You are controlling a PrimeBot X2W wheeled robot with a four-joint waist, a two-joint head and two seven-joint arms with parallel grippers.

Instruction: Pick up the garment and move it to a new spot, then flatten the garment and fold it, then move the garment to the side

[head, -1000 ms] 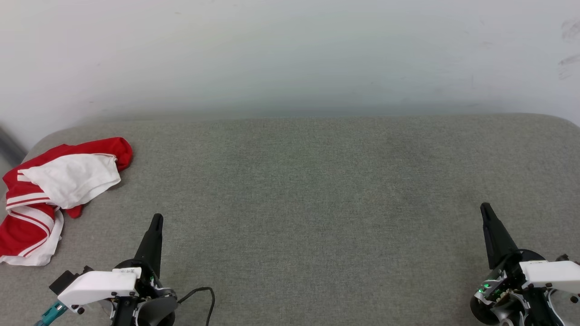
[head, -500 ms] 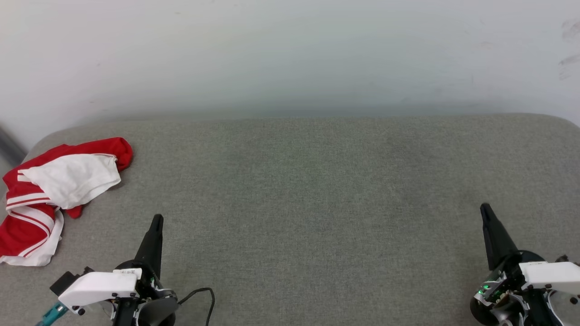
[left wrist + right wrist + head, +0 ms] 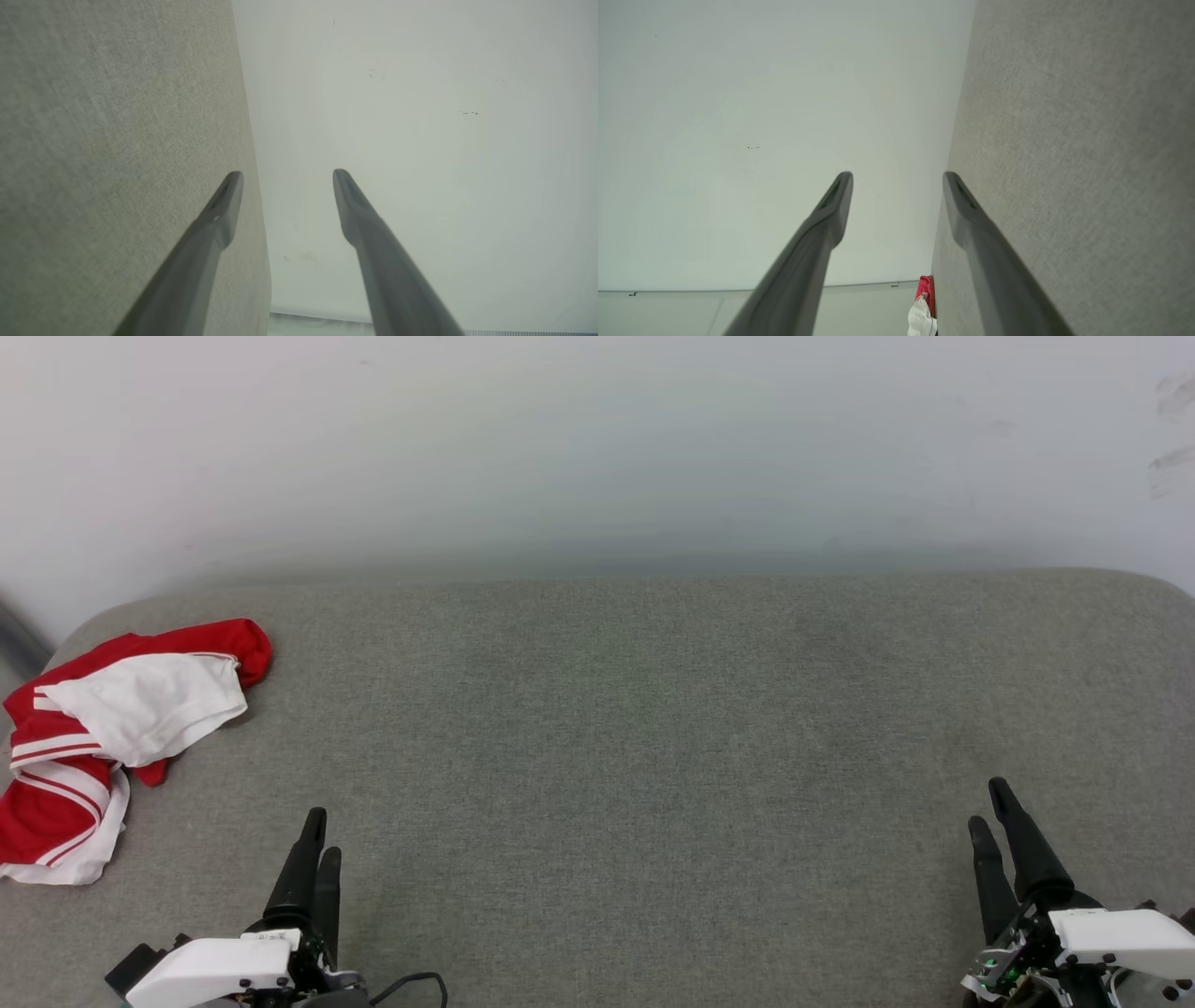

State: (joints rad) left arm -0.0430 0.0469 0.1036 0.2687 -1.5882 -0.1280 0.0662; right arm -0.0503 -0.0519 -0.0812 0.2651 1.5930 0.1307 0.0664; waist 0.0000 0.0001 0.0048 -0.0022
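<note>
The garment (image 3: 112, 728) lies crumpled at the left edge of the grey fabric surface (image 3: 653, 728), red with white-and-red striped trim and its white lining turned up; a small red and white part of the garment (image 3: 924, 305) shows in the right wrist view. My left gripper (image 3: 320, 833) stands at the lower left, below and to the right of the garment and apart from it. In the left wrist view the left gripper (image 3: 286, 178) is open and holds nothing. My right gripper (image 3: 988, 807) stands at the lower right, far from the garment; in its wrist view the right gripper (image 3: 897, 179) is open and holds nothing.
A pale wall (image 3: 597, 448) rises behind the surface's far edge. The surface has rounded corners at the far left and far right. A thin dark cable (image 3: 415, 982) curls beside the left wrist.
Both grippers have opened from shut. Both have drawn back toward the bottom of the head view. The garment has not moved.
</note>
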